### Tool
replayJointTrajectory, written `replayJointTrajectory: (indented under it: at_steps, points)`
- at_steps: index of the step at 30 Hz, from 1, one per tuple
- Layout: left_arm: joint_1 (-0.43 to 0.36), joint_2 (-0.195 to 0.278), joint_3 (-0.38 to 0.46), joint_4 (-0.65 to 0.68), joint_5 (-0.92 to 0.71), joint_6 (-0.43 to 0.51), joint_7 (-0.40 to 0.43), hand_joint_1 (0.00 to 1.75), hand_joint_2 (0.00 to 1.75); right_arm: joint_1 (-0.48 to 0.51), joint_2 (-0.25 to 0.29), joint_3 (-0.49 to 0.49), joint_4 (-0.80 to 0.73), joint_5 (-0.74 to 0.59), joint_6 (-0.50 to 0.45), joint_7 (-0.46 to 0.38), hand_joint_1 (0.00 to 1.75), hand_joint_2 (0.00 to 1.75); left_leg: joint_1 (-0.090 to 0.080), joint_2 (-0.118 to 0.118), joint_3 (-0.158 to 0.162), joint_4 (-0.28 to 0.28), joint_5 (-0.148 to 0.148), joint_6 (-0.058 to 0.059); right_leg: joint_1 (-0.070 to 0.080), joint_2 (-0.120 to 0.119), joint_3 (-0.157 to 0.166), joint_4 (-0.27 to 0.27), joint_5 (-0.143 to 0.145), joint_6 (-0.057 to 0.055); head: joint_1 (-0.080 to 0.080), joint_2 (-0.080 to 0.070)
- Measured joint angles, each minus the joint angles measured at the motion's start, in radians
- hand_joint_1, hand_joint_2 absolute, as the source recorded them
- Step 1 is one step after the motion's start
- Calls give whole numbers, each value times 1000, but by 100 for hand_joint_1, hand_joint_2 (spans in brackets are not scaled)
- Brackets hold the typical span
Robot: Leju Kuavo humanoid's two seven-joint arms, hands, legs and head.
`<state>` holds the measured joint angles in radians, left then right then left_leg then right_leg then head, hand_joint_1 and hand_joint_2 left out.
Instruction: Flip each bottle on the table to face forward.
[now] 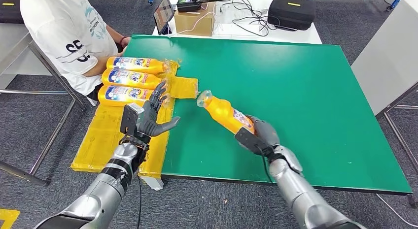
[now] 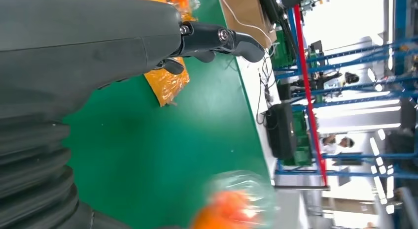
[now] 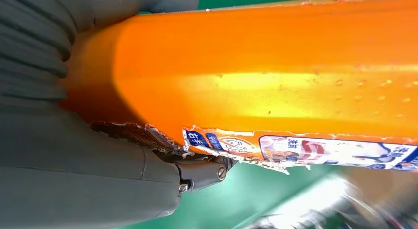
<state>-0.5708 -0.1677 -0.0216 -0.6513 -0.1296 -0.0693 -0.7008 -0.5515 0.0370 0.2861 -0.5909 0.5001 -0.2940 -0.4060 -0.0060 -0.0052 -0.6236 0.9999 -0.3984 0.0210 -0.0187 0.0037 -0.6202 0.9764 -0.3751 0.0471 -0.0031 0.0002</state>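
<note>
Gripping the orange bottle (image 1: 226, 114) at its base, the right hand (image 1: 263, 133) holds a rigid, probably slick body; left hand (image 1: 150, 118) open, empty.

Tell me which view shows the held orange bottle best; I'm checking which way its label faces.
The head view: the whole orange bottle shows, held by the right hand, cap toward the left hand. The right wrist view shows its body close up, the torn label at the edge. The left wrist view shows a blurred cap end.
</note>
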Motion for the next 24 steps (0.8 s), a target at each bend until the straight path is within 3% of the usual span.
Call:
replayJointTrajectory:
  at_steps: [6,15,24]
  points:
    - [-14,-30,-58,26,-39,37,0,0,175,80,116,-25,-124,-127,-42,-83,175,175,1,-1,-5,0,0,-1,1,0,-5,1,0,0,0,0]
    - [-35,-49,-97,58,-40,42,16,0,175,89,172,-23,-148,-164,-41,-93,175,175,0,-2,-9,0,0,0,0,0,-7,0,0,0,0,0]
    - [-49,-80,-129,73,-35,9,34,0,175,32,222,13,-62,-157,-47,-102,175,175,1,-2,-9,0,0,0,1,0,-8,0,0,0,0,0]
